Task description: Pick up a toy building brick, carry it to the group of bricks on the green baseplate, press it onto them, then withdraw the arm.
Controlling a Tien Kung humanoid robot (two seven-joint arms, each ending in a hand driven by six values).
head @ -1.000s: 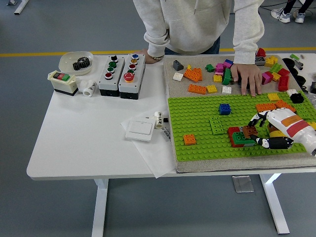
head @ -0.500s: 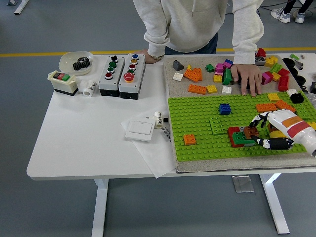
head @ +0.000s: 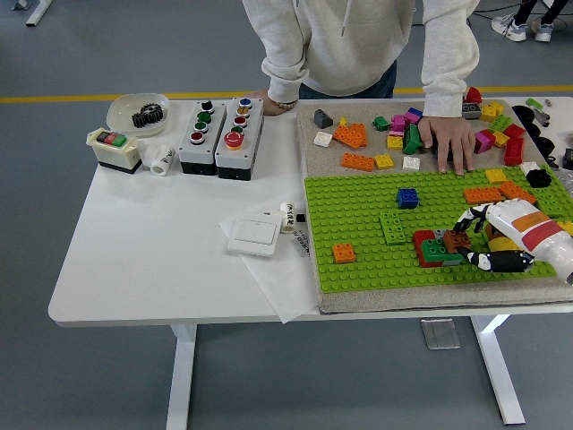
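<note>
1. Nearest us, on the green baseplate [head: 358, 228], we see an orange brick [head: 344, 253] standing alone near its front-left part.
2. Our right hand [head: 483, 235] reaches in from the right edge, its fingers [head: 467, 220] curled around a brown brick [head: 456, 240], which sits on the group of bricks [head: 432, 249], red and green, near the plate's front right.
3. A light green plate piece [head: 392, 227] lies just left of that group, and a blue brick [head: 408, 198] sits farther back.
4. Beyond the baseplate, loose bricks [head: 358, 136] are scattered on a beige mat [head: 309, 152].
5. At the far side, a person's hand [head: 450, 141] rests flat among those loose bricks; the other hand [head: 269, 97] rests on the white table [head: 161, 233] behind the button boxes [head: 221, 136].
</note>
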